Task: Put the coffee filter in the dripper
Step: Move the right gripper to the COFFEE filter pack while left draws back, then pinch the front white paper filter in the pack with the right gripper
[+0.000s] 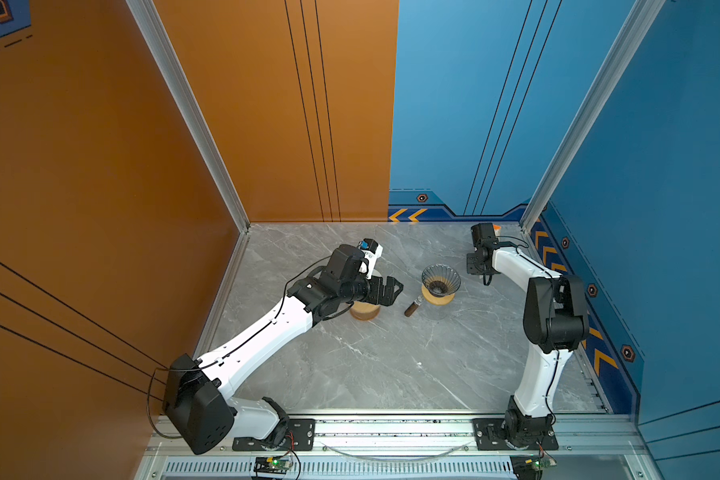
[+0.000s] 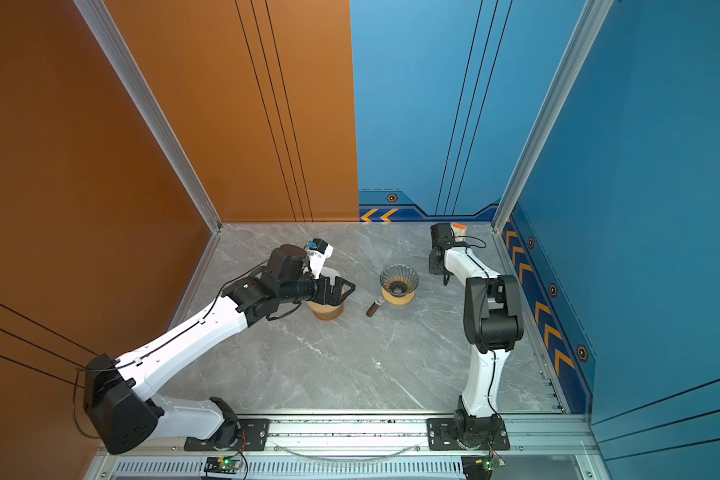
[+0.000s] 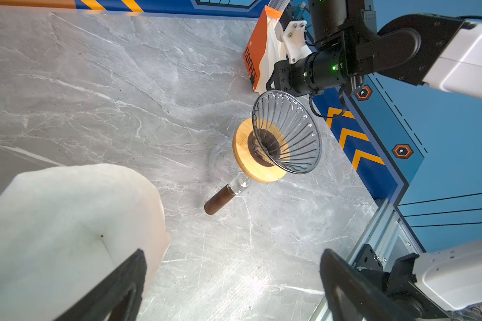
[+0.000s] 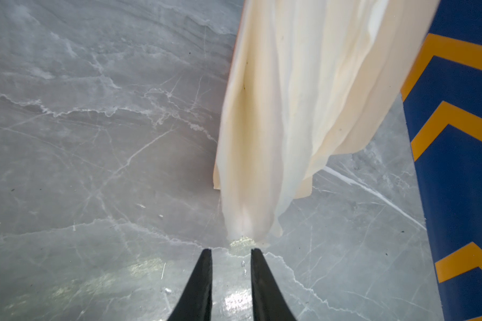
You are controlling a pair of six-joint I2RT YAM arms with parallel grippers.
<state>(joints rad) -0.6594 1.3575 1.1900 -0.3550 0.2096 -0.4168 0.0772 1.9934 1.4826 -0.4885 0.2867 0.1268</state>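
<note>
Dripper [image 1: 440, 279] sits mid table [image 1: 371, 365], glass cone empty, mouth up, ready for paper. Filter [image 4: 290, 111] not in yet: sticks out of orange pack [image 3: 252, 61] in far corner, so tip easy to grab. Right pincer [image 4: 231, 251] right at that tip, jaws near together, small gap, nothing pinched. Left pincer [image 1: 393, 294] spread wide, holds nothing, near dripper, maybe to steady it.

A grey, white-veined marble tabletop [image 1: 371, 365] sits boxed in by orange panels [image 1: 100, 166] on the left and blue panels [image 1: 454, 104] on the right, meeting mid-back. Aluminium posts [image 1: 188, 112] mark the back corners. Orange chevrons [image 1: 408, 215] run along the foot of the blue, and a metal rail [image 1: 391, 428] edges the front.
</note>
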